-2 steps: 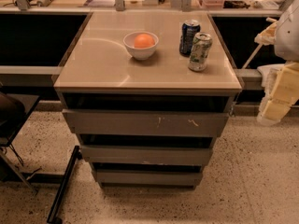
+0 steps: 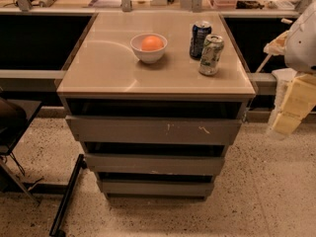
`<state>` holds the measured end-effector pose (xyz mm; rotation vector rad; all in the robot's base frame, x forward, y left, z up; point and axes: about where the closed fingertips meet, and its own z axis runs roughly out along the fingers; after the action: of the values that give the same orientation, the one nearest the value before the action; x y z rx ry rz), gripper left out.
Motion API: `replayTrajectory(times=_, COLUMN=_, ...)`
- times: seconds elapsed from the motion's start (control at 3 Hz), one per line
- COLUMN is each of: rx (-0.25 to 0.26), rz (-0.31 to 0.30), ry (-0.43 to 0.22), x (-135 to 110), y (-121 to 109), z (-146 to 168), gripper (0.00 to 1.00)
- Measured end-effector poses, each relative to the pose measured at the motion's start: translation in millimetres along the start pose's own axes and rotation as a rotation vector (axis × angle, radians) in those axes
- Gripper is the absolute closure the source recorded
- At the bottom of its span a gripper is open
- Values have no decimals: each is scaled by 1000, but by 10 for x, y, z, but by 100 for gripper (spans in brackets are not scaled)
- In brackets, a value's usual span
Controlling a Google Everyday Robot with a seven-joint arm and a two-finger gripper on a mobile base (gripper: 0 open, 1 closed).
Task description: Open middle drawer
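While nearest the camera, low and left of the gripper (image 2: 287, 113): speckled floor (image 2: 266, 201), with black bar (image 2: 66, 194) slanting at far lower left. Next back, bottom drawer (image 2: 155, 187), smallest front, lowest in stack. Just above it, middle drawer (image 2: 154, 164): plain grey-brown front, dark gap over it, below-left of gripper and well apart, not touched. Above that, top drawer (image 2: 153, 130), taller front with white scratch marks, left of gripper at about same height. Gripper cream-coloured, hanging off cabinet's right side under white arm (image 2: 302, 38); released or clenched, cannot tell. Up-left of gripper on cabinet top (image 2: 103, 68): white bowl (image 2: 148, 53) with orange (image 2: 152, 43) inside, then green-white can (image 2: 211, 55) just beside blue can (image 2: 200, 38), both upright. Farthest back, cluttered shelf (image 2: 98, 1).
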<state>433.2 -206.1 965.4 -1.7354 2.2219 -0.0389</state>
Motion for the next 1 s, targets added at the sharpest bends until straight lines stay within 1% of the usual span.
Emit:
replayTrajectory(times=0.33, rx=-54, rz=10, ry=-105, x=-117, y=298, z=335, gripper=0)
replayTrajectory(times=0.67, rx=-111, rz=61, ry=-266, x=-329, y=732, z=836, gripper=0)
replayTrajectory(times=1.0, rx=-239, rz=118, ry=-369, x=-669, y=1140, z=1720, gripper=0)
